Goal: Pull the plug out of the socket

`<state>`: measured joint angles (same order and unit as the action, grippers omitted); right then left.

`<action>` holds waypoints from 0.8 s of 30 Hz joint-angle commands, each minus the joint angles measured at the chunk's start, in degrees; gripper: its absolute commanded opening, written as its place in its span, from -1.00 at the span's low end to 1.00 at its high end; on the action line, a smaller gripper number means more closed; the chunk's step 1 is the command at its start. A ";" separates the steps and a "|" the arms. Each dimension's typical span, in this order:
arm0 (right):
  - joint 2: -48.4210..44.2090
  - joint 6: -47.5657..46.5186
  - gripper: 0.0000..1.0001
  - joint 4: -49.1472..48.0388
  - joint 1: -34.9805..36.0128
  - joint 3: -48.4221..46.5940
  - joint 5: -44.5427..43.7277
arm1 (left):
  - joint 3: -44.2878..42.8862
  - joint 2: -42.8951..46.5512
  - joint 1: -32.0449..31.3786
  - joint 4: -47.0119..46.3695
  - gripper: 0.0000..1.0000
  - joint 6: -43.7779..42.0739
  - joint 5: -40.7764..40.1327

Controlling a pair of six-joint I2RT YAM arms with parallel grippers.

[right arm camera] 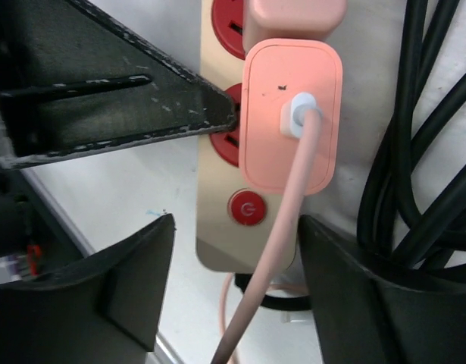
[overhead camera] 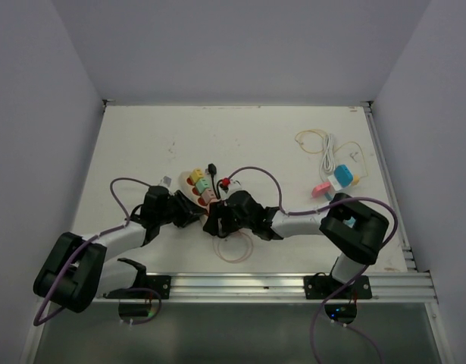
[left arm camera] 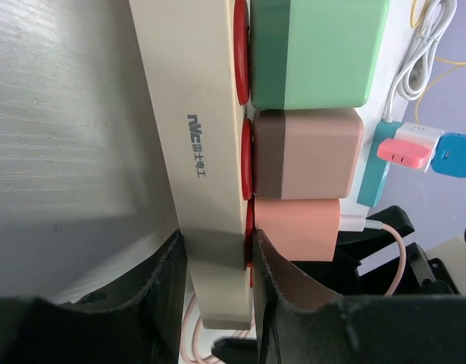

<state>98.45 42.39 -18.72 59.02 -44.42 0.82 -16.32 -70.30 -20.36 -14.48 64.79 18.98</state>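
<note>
One white desk [overhead camera: 255, 144] carries everything. Near its middle lies the cream socket strip [left arm camera: 195, 152]. The left fingers [left arm camera: 161, 296] hold its end tightly from both sides; the right fingers [right arm camera: 134, 280] are wide open, one at each side of this same end. Between them, a little ahead, the pink plug [right arm camera: 292, 114] sits pushed into a red socket [right arm camera: 223, 144], untouched by them, with a pink cable [right arm camera: 272, 258] coming out.
</note>
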 commanded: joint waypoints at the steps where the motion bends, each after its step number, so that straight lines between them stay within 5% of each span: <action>1: -5.20 1.37 0.48 -2.99 -1.54 0.92 3.83 | 1.46 2.53 -0.03 2.52 -1.00 -4.76 -2.72; 10: -8.37 2.08 0.62 2.10 -4.88 -1.71 4.54 | 2.25 5.96 -0.03 6.04 -1.00 -8.10 -1.85; 24: -0.82 7.26 0.36 2.02 -7.17 -5.14 6.12 | 1.73 8.25 -0.03 7.89 -1.00 -9.95 0.18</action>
<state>95.66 47.68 -16.25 51.94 -47.31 5.17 -15.09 -62.96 -20.34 -7.75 58.85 17.65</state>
